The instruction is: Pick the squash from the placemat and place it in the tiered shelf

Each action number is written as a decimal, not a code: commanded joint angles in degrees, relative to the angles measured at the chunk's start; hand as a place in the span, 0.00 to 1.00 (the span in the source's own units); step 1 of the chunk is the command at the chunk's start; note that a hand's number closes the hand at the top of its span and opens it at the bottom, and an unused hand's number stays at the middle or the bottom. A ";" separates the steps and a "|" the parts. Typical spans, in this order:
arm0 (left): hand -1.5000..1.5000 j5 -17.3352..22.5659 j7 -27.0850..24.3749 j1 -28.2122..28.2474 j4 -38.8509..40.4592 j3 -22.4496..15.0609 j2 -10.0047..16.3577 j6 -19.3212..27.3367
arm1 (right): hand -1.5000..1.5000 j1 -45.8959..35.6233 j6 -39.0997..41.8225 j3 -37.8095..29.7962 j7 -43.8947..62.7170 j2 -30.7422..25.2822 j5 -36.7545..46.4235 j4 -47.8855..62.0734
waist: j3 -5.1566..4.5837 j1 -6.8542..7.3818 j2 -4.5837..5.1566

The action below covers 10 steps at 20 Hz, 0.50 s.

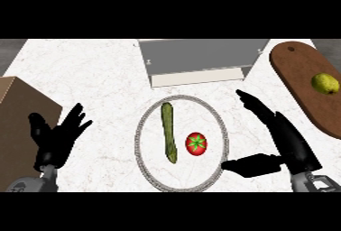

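Widely splayed left hand [57, 139], right hand [285, 139] outstretched

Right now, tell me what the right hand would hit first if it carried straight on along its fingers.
The right hand points up-left over bare counter, clear of the placemat. The tiered shelf looks first in line, near its front right corner, though the hand's height is unclear.

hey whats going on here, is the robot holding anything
Nothing is held yet. The long green squash lies on the round placemat beside a tomato. The right hand is open just right of the placemat, and the left hand rests open at the left. The grey shelf stands at the back of the counter. A yellow-green fruit sits on a wooden board at the right.
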 commanded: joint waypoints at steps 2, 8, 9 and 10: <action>0.50 -2.32 -0.07 2.47 0.42 -1.44 -2.04 1.50 | 0.00 -4.14 0.61 6.47 17.75 1.82 6.02 -6.87 | -0.27 0.10 0.18; 0.50 -0.79 -0.70 -1.39 5.58 1.30 -0.78 -3.16 | 0.00 -21.39 -1.12 7.80 31.16 11.13 14.42 7.26 | -0.28 0.59 0.53; 0.50 -2.18 1.64 1.22 -0.36 -0.98 -1.51 -0.08 | 0.00 -24.08 -3.32 11.42 35.94 14.65 18.98 8.36 | -0.29 1.38 0.31; 0.50 -2.77 2.15 -2.37 2.57 -0.68 -2.89 0.72 | 0.00 -23.29 -0.05 8.62 33.40 11.67 17.55 9.85 | -0.24 0.42 0.44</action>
